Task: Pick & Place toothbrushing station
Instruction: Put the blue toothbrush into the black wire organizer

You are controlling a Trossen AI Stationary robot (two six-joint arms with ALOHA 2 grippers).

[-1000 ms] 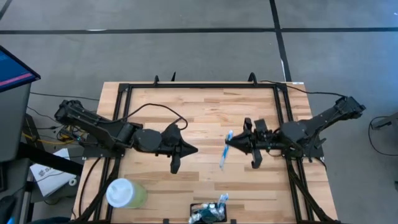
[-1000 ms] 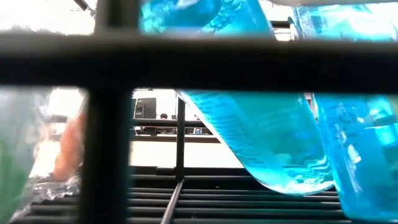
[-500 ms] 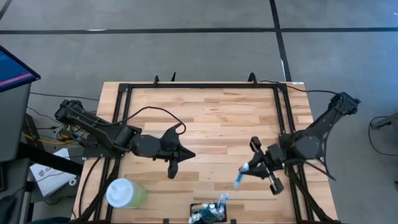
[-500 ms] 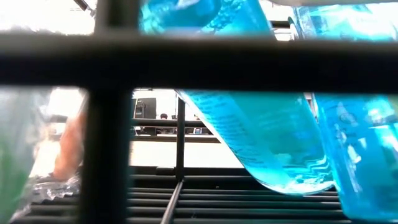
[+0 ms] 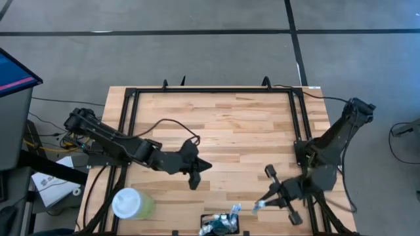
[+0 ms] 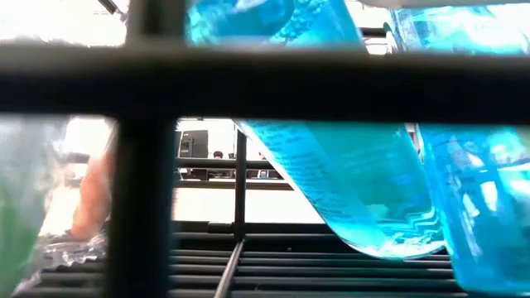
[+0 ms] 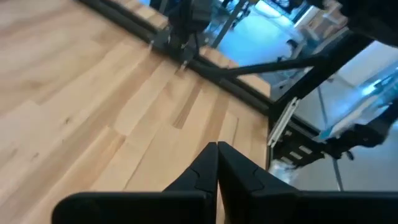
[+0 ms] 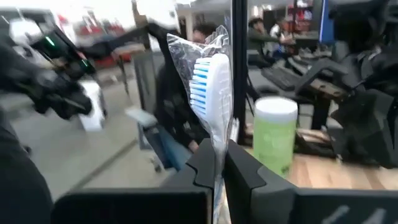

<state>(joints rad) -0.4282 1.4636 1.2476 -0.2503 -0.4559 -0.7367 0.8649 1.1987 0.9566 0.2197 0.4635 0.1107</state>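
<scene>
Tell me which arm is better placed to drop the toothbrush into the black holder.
The right. The right gripper is shut on the wrapped toothbrush, just beside the black holder. The left gripper is shut, empty, mid-table.

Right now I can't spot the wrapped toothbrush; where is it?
The toothbrush is clamped in the right gripper, low at the table's front right in the high view, just right of the holder.
</scene>
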